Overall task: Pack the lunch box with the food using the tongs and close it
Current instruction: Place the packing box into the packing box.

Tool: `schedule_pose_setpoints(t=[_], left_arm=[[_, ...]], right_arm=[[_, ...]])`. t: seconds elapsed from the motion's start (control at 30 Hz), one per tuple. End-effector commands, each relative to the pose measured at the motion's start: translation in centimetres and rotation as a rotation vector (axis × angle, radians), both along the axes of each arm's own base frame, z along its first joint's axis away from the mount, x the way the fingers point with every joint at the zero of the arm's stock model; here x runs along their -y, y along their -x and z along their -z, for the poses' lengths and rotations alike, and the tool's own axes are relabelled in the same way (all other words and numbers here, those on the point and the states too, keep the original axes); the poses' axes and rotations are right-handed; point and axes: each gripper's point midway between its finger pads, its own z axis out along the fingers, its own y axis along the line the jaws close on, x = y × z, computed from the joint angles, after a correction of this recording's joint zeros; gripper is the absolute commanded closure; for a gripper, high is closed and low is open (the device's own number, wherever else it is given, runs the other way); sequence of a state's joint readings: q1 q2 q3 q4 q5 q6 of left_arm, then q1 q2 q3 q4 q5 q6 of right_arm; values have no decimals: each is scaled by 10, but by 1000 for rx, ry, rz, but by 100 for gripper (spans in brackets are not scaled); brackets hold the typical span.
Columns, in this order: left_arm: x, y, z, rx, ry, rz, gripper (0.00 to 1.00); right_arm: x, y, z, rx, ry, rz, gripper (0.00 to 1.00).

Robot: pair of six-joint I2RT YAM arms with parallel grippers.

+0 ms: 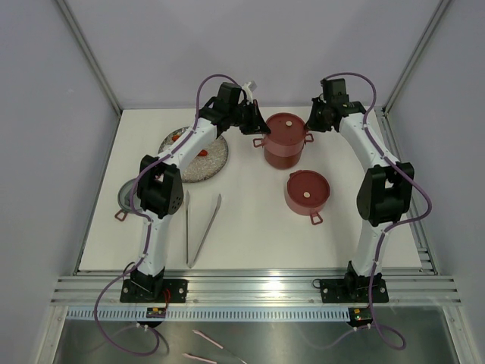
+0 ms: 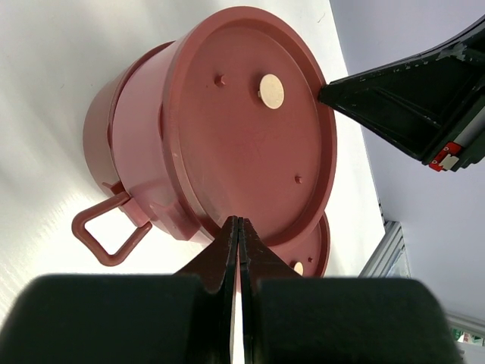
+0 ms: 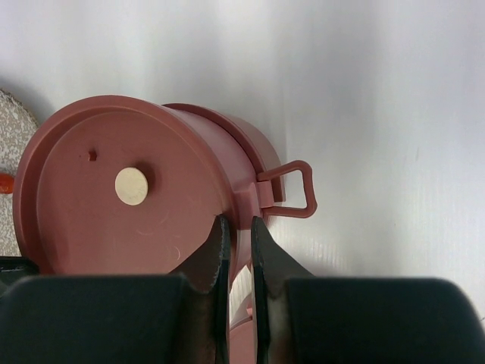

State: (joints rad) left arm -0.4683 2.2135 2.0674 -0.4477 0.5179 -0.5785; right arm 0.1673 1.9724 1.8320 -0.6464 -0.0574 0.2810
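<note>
Dark-red round lunch box (image 1: 285, 140), left gripper (image 2: 239, 221) shut at its rim, right gripper (image 3: 236, 227) slightly parted, grip unclear.

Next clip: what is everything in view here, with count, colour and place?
stacked lunch box: one, dark red, lidded, far centre.
single tier: one, dark red, lidded, nearer than and right of the stack.
steel-lined tier: one, red handle, left edge, partly under the left arm.
plate: one, grey speckled, left of the stack.
food: few red-orange pieces, on the plate.
tongs: one pair, silvery, near centre-left.
table: one, white.
left gripper: black, shut, at the stack's lid edge.
right gripper: black, jaws narrowly apart at the stack's rim; grip unclear.
</note>
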Motion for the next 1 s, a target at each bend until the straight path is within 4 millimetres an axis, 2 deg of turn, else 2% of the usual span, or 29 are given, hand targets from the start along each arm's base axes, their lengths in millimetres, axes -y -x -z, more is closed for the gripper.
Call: schedule_pose_setpoints(t=[0.0,0.03,0.2,0.4,0.5,0.53,0.63,0.8,0.97], left_arm=[[3,3,-21,32,37,19,100],[3,3,-21,32,37,19,100],[2,4,-27,39,37,14,100],[0,4,-50,79,40,3,99],[-1,4,-58,94,50,0,79],[-1,4,-59,97,51,1,66],[-1,4,-63,102,57,-1,43],[-1,6,-70,113,67,2,39],[-1,7,-76,123,73,3,43]], right_arm=[[21,2,3,10,51,81,100],[23,4,-1,18,48,92,100],[27,8,4,24,30,159,100],[26,10,6,7,25,150,100],[24,11,2,11,17,141,100],[24,10,-3,20,13,141,100],[21,12,-8,18,1,131,100],[18,14,-9,3,-8,116,100],[17,15,-6,-10,-10,112,98]])
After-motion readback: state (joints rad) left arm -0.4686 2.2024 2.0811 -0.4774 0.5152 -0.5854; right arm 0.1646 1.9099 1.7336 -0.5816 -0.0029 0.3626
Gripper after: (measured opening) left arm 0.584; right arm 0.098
